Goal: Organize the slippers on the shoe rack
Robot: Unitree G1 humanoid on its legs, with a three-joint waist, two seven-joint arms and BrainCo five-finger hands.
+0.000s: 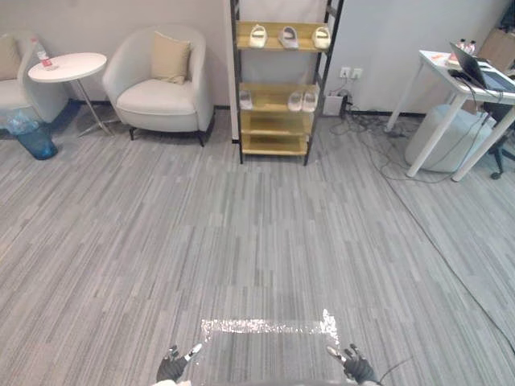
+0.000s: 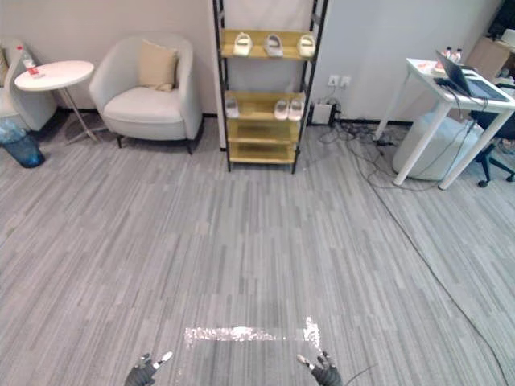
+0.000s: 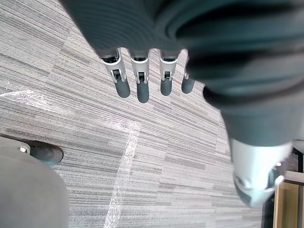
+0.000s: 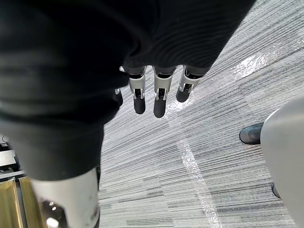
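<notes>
A black-framed shoe rack (image 1: pixel 278 121) with wooden shelves stands against the far wall. Three pale slippers (image 1: pixel 288 36) lie in a row on its top shelf. Three more slippers (image 1: pixel 302 100) lie on the second shelf, one at the left and two at the right. The two lower shelves hold nothing. My left hand (image 1: pixel 172 367) and right hand (image 1: pixel 355 367) hang low at the view's bottom edge, far from the rack. Both are open with straight fingers (image 3: pixel 137 80) (image 4: pixel 159 95) over the grey carpet, holding nothing.
A pale armchair (image 1: pixel 161 80) with a cushion sits left of the rack, beside a round white side table (image 1: pixel 67 67) and a blue bin (image 1: pixel 34 138). A white desk (image 1: pixel 467 88) with a laptop stands right. Cables (image 1: pixel 386 161) trail across the floor. Shiny tape (image 1: pixel 265 326) marks the carpet.
</notes>
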